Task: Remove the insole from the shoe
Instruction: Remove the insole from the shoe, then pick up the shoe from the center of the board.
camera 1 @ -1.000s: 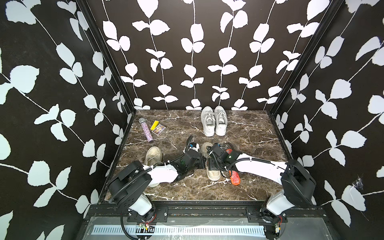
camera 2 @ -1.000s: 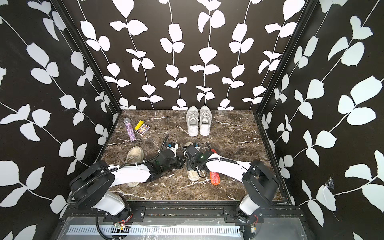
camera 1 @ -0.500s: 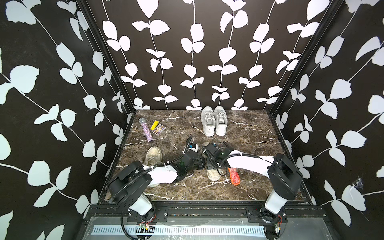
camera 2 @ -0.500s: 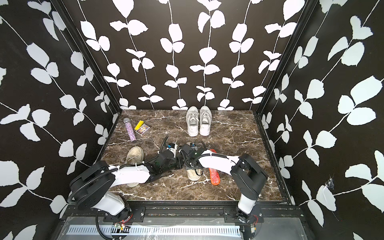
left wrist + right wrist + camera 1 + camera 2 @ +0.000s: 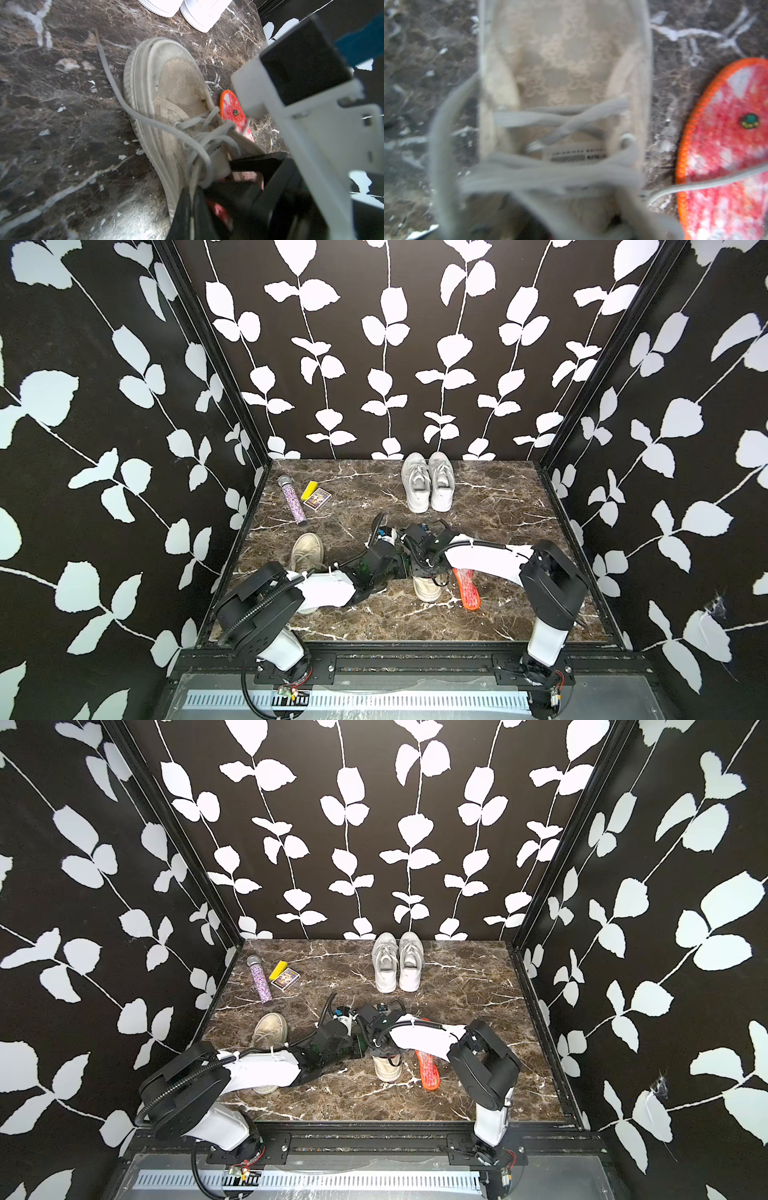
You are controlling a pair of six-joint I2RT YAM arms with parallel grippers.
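Two grippers meet at the collar of the beige sneaker [image 5: 426, 592]. Your left gripper [image 5: 192, 207] has its jaws together at the collar's edge. Your right gripper [image 5: 246, 176] reaches into the opening, and you cannot tell its spread. The sneaker's long axis runs out from beneath them, toe away from the arms' bases. An orange-red insole [image 5: 467, 593] lies flat just right of the right gripper, parallel to the sneaker.

A beige shoe [image 5: 564, 62], grey laces [image 5: 550, 178] loose and blurred, sits on the marbled tabletop [image 5: 425, 62]; a red, orange-edged insole [image 5: 726, 155] lies just beside it, one lace end trailing across.
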